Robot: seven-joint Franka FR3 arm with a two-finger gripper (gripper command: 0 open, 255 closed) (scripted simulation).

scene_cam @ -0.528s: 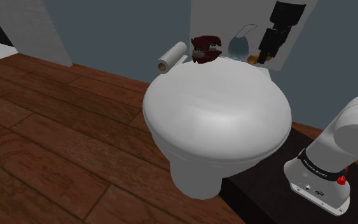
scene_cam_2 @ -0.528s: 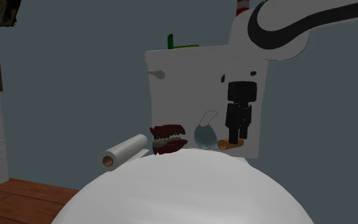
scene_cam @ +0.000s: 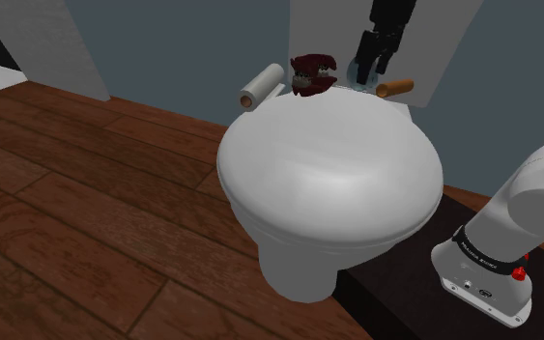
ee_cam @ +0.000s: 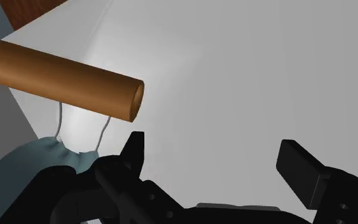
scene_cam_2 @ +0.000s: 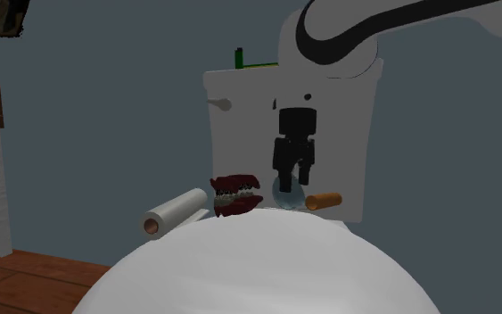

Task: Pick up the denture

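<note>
Shoulder view: open, empty gripper (scene_cam: 369, 70) partly hides blue face mask (ee_cam: 15, 164); denture (scene_cam: 314, 74) beside it, brown cylinder (scene_cam: 394, 88) opposite.

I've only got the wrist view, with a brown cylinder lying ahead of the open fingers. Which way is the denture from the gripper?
Observer: In the second exterior view the dark red denture sits to the left of the gripper, at the back edge of the toilet lid.
Operator: What is the gripper over?
Observer: It hangs over a blue-grey mask-like thing, which lies between the denture and the brown cylinder.
Operator: Anything past the denture?
Observer: A white paper roll lies on the denture's other side.
</note>
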